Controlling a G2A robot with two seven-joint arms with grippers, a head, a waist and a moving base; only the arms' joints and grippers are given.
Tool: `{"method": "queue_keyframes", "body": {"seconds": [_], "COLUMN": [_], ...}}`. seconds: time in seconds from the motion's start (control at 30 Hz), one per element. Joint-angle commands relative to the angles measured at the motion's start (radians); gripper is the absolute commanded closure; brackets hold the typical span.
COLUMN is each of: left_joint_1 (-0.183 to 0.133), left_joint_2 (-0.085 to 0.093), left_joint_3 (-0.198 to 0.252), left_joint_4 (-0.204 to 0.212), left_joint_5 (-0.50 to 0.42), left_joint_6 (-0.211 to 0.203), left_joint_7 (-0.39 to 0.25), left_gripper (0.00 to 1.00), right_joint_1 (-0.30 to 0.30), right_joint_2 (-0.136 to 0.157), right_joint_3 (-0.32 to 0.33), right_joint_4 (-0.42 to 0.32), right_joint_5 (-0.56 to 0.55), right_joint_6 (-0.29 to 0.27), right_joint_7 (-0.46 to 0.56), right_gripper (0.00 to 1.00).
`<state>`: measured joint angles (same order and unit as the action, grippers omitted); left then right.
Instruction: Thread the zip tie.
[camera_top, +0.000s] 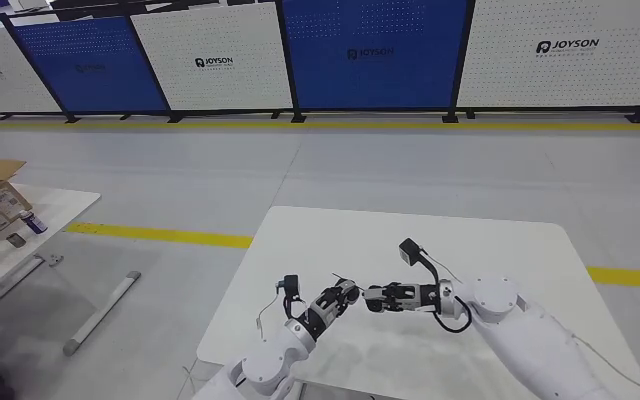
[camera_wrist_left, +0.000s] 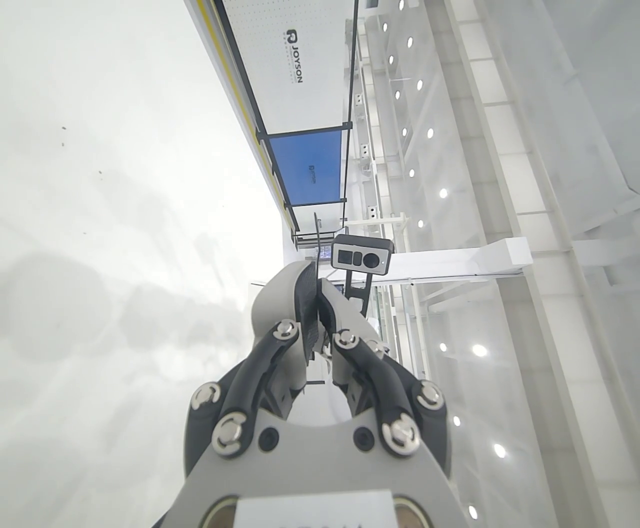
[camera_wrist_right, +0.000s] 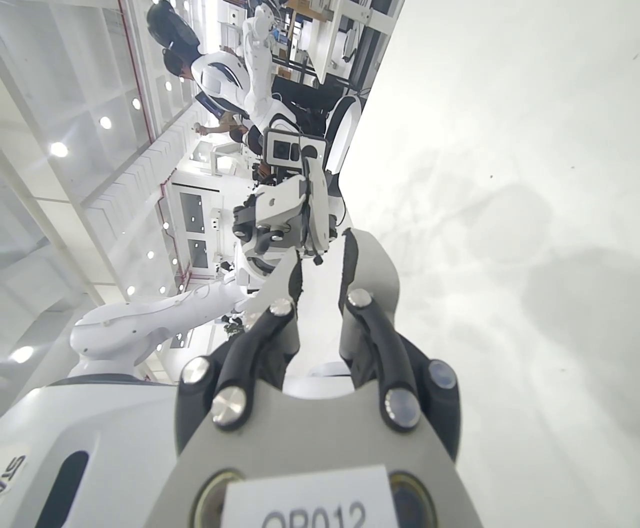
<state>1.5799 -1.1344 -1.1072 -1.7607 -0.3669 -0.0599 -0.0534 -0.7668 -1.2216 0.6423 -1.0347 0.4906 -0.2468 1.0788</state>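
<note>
My left gripper is shut on a thin black zip tie, and a short end of the tie sticks out past its fingertips. My right gripper is open, with a clear gap between its fingers and nothing held. In the top view the two grippers face each other tip to tip just above the white table, the left gripper close beside the right gripper. From the right wrist view, the left gripper stands just beyond my open fingertips.
The table edge runs close to the left arm. Blue and white pegboard panels line the back of the room behind a yellow floor line. Another table with boxes stands at the far left.
</note>
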Motion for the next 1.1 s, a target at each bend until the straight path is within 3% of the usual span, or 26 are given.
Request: {"method": "queue_keyframes", "body": {"seconds": [0.0,0.23,0.3,0.63,0.67,0.73,0.77,1.07], "left_joint_1": [0.002,0.004,0.006,0.014,0.014,0.015,0.015,0.020], "left_joint_2": [0.000,-0.001,-0.002,-0.005,-0.006,-0.007,-0.007,-0.009], "left_joint_3": [-0.003,-0.007,-0.007,-0.005,-0.005,-0.006,-0.006,-0.008], "left_joint_4": [-0.001,-0.005,-0.006,-0.012,-0.012,-0.014,-0.014,-0.023], "left_joint_5": [0.003,0.022,0.027,0.046,0.046,0.045,0.046,0.059], "left_joint_6": [0.002,0.008,0.008,0.006,0.006,0.005,0.005,0.002], "left_joint_7": [-0.002,-0.008,-0.007,-0.004,-0.005,-0.006,-0.007,-0.010], "left_gripper": [1.00,1.00,1.00,1.00,1.00,1.00,1.00,1.00], "right_joint_1": [-0.004,-0.009,-0.008,-0.005,-0.004,-0.003,-0.003,-0.006], "right_joint_2": [-0.001,-0.004,-0.005,-0.017,-0.018,-0.020,-0.021,-0.028], "right_joint_3": [0.009,0.031,0.036,0.048,0.048,0.049,0.050,0.071], "right_joint_4": [0.002,0.010,0.018,0.037,0.039,0.042,0.044,0.065], "right_joint_5": [0.010,0.034,0.038,0.036,0.033,0.028,0.026,0.050], "right_joint_6": [-0.010,-0.024,-0.027,-0.017,-0.014,-0.009,-0.008,-0.015], "right_joint_7": [0.021,0.080,0.089,0.109,0.112,0.116,0.117,0.149], "right_gripper": [0.82,0.90,1.00,1.00,0.91,0.63,0.57,0.60]}}
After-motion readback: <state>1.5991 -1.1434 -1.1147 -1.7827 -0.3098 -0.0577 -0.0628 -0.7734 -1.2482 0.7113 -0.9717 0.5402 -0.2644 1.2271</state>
